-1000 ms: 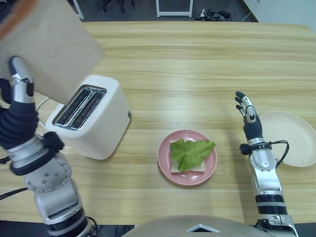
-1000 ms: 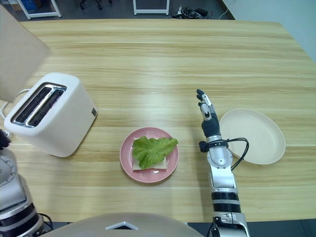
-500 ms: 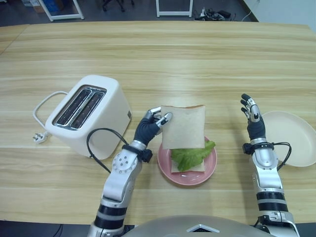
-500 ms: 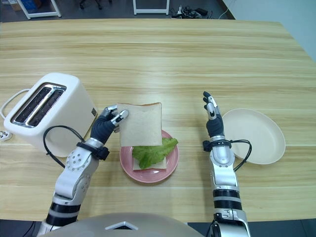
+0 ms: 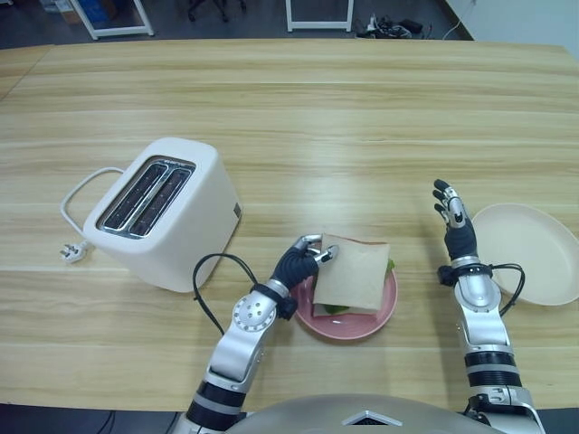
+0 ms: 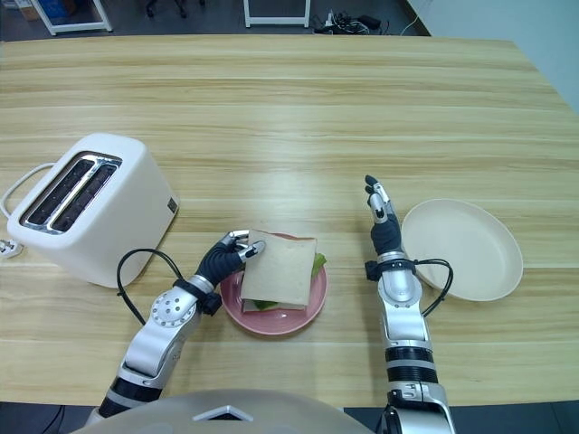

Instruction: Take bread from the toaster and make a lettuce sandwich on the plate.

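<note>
Over the plate (image 5: 349, 331), left hand (image 5: 297, 266) pinches bread (image 5: 353, 278) (right hand (image 5: 455, 228) splayed).

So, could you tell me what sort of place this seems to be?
Probably a lab or office, not a home kitchen: the toaster sits on a wooden table, with a wheeled chair base and loose cables on the floor behind.
</note>
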